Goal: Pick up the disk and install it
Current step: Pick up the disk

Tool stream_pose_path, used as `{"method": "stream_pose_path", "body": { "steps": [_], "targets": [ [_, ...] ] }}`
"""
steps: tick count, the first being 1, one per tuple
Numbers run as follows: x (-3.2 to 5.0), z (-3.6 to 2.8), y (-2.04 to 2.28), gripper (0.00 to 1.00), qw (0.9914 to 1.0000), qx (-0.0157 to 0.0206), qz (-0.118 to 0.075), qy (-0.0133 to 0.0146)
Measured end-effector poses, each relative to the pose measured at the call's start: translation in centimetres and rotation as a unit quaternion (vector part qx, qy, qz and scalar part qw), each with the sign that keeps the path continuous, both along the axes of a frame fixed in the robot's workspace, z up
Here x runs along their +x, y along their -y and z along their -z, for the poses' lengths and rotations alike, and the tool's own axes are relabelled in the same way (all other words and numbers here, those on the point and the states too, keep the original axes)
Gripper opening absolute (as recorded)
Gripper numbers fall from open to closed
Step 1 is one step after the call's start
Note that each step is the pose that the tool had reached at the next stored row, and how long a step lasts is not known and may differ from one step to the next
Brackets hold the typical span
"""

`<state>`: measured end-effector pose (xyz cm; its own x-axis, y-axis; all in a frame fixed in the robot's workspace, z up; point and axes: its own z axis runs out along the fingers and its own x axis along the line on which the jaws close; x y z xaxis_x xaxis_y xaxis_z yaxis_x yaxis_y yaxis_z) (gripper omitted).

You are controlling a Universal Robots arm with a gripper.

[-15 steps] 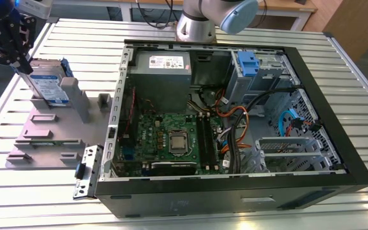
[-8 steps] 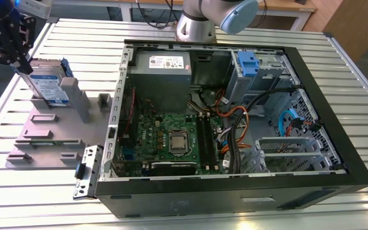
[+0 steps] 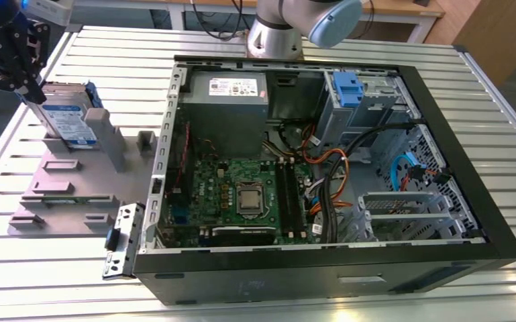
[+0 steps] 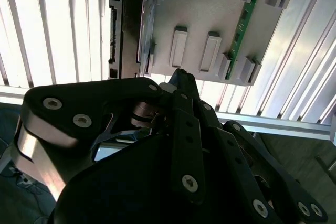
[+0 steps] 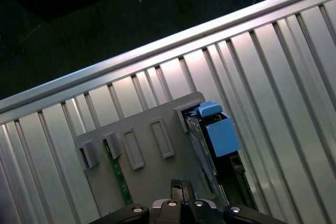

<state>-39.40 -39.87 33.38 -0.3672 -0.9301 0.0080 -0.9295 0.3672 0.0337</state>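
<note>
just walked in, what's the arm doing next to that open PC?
One robot arm is partway through a disk install. Its gripper is over the grey fixture at the exterior view's left, right by the disk, which stands on edge in a fixture slot. It does not have hold of the disk. The open computer case lies beside the fixture on the slatted table; the disk is not in it yet.

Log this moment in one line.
claw near disk | disk upright in grey holder | not yet installed | case open
</note>
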Motion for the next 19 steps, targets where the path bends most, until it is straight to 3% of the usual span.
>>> {"method": "stream_pose_path", "body": {
  "steps": [19],
  "targets": [
    [0.00, 0.00, 0.00, 0.11, 0.99995, 0.0000, -0.010, 0.0000]
  ]
}}
